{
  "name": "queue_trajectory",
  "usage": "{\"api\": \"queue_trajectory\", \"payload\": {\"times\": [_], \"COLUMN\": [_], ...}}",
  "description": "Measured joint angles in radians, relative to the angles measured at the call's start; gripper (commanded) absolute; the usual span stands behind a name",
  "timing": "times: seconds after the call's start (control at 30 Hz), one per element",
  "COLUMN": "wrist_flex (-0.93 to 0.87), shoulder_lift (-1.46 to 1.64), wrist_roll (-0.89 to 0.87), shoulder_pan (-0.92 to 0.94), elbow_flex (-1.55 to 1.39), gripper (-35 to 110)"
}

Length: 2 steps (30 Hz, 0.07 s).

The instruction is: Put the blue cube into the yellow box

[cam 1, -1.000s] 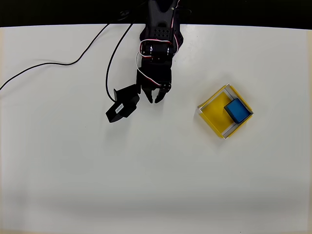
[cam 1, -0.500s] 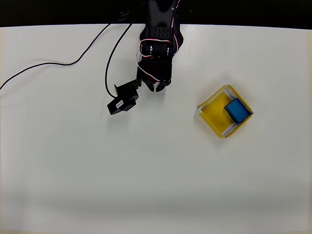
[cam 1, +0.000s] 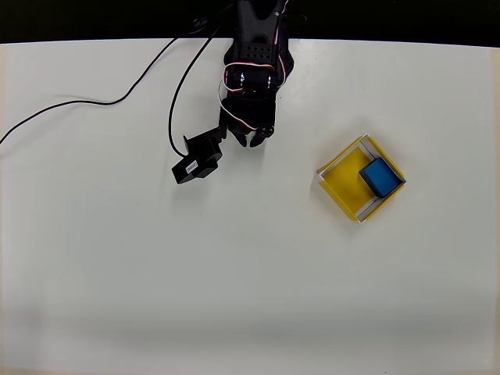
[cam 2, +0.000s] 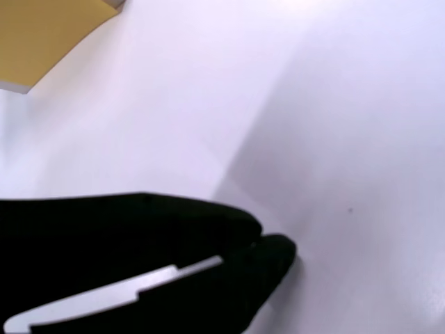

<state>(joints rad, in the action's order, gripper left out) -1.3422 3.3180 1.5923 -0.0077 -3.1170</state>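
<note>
There is one blue cube [cam 1: 382,176], bright and plain with soft edges, and it lies inside the one yellow box [cam 1: 342,179], against the box's right corner, toward the right edge of the white surface [cam 1: 250,297]. The black jaws [cam 1: 250,141] are near the far edge, clenched together with nothing between them.

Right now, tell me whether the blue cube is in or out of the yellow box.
In. The blue cube sits inside the yellow box, against its right corner in the overhead view, with yellow floor bare beside it.
</note>
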Motion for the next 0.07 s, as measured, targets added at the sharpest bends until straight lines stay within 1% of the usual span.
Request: {"api": "queue_trajectory", "payload": {"times": [0.07], "wrist_flex": [0.000], "shoulder_lift": [0.000], "wrist_roll": [0.000], "shoulder_pan": [0.000], "elbow_flex": [0.000], "gripper": [0]}}
